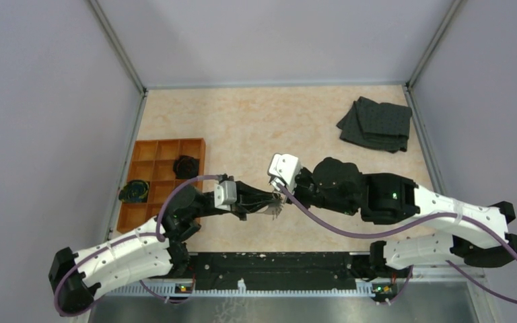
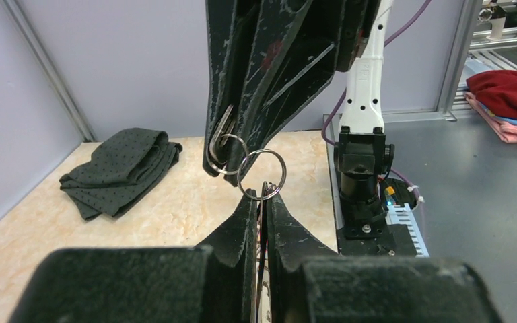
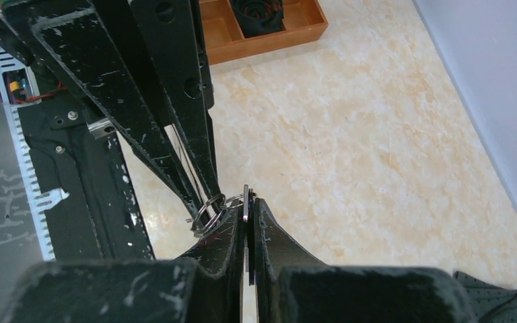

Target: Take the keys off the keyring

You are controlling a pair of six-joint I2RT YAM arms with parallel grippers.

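Note:
Both grippers meet above the table near its front edge. My left gripper (image 1: 261, 200) (image 2: 262, 196) is shut on thin flat keys (image 2: 262, 232) held edge-on between its fingers. A thin silver keyring (image 2: 264, 151) stands just above its fingertips. My right gripper (image 1: 281, 194) (image 3: 249, 206) is shut on a flat silver key (image 3: 246, 195). Round rings (image 3: 202, 209) hang beside its left finger, against the left gripper's tips. In the left wrist view the right gripper comes down from above with a second ring (image 2: 223, 139) at its tips. The keys (image 1: 274, 206) show as a small silvery cluster from the top.
A dark folded cloth (image 1: 375, 124) (image 2: 118, 171) lies at the far right. An orange compartment tray (image 1: 165, 145) (image 3: 222, 47) with black rounded lumps (image 1: 187, 165) sits on the left. The black base rail (image 1: 276, 266) runs along the near edge.

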